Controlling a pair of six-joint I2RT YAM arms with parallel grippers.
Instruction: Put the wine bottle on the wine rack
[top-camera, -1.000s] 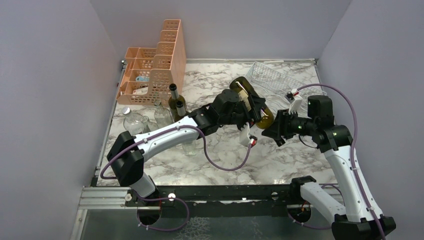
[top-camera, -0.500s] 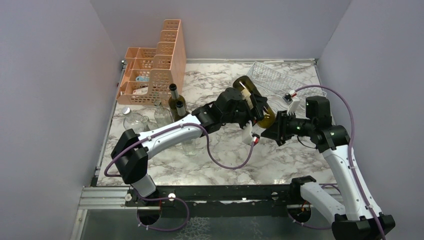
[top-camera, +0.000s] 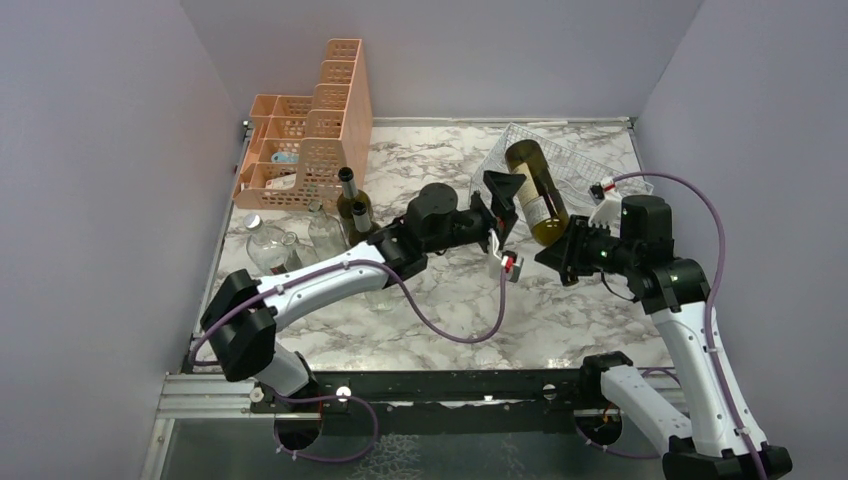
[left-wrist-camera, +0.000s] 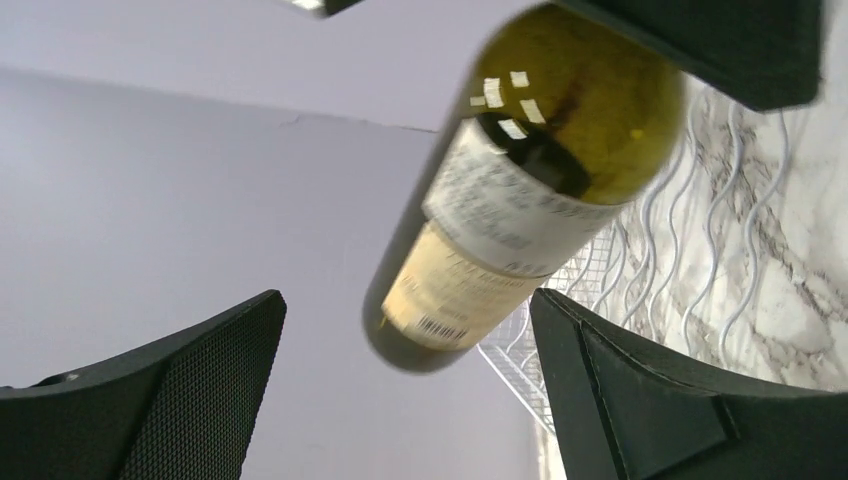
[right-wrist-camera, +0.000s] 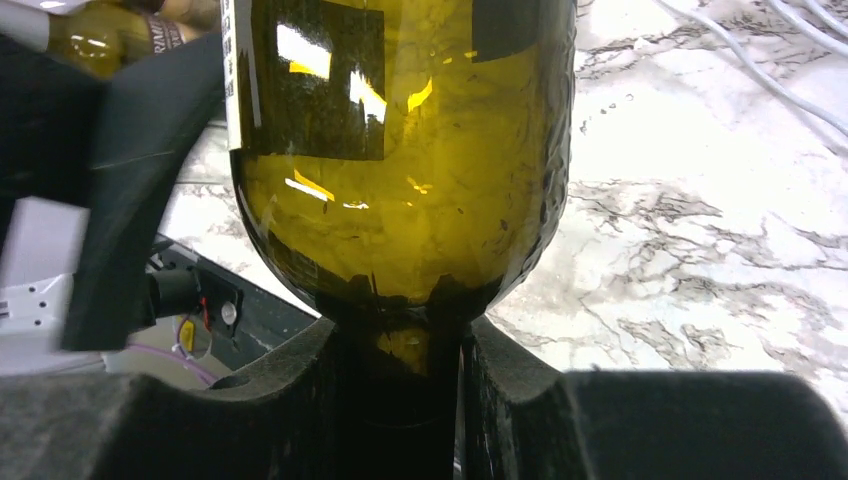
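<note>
The wine bottle, olive green with a cream label, hangs in the air, its base pointing toward the back wall. My right gripper is shut on its neck; in the right wrist view the neck sits squeezed between the black pads, with the bottle's shoulder above. My left gripper stands open just left of the bottle and touches nothing. In the left wrist view the bottle floats beyond the spread fingers. The wine rack, thin silvery wire, lies at the back right, its wavy rows behind the bottle.
A peach perforated organizer stands at the back left. In front of it are two upright dark bottles and some clear glass bottles. Purple walls enclose the marble table on three sides.
My left gripper opened, released the bottle's body and rose a little. My right gripper closed on the neck and now carries the bottle alone, base swung toward the rack.
</note>
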